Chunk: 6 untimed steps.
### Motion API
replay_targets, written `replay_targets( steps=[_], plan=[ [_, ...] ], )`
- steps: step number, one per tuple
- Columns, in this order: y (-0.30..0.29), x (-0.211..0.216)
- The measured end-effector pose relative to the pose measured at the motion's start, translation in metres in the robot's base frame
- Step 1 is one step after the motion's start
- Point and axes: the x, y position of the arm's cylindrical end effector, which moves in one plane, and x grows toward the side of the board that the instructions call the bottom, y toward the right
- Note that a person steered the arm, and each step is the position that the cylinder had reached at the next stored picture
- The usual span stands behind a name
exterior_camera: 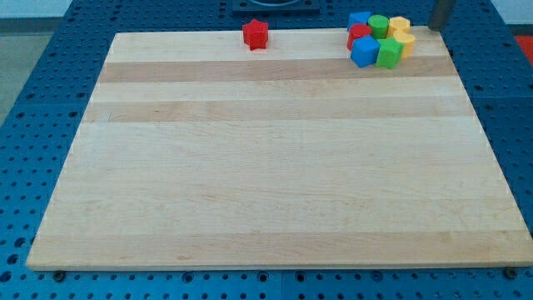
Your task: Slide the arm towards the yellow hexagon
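Only a short stretch of the rod shows, at the view's top right, where it comes down from the frame's upper edge as a dark grey stub leaning slightly; my tip point(434, 27) ends just past the board's far right corner, near its back edge. No claw is fitted, so nothing on it stands apart, together or clamped on anything; the rod's end is bare and touches no block. Just to the view's left of my tip sits a tight cluster of blocks. Nearest the rod is the yellow hexagon point(400, 24), at the cluster's top right, with a second yellow block point(405, 42) just below it, its shape hard to make out. A green cylinder point(379, 24) stands beside the hexagon on its left, then a blue block point(359, 19) at the cluster's top left. A red block point(360, 34) lies under that, and in front are a blue cube point(364, 52) and a green block point(389, 53) side by side. Well apart to the view's left, near the back edge, a red star-shaped block point(256, 34) sits alone. All rest on a pale wooden board point(266, 167) of lengthwise planks, which lies on a blue perforated table point(37, 100).
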Motion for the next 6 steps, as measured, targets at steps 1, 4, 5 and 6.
replay_targets(
  steps=[1,4,5,6],
  plan=[
    [-0.0174,0.0005],
    [-0.0273,0.0013],
    [-0.0273,0.0014],
    [-0.0273,0.0033]
  ],
)
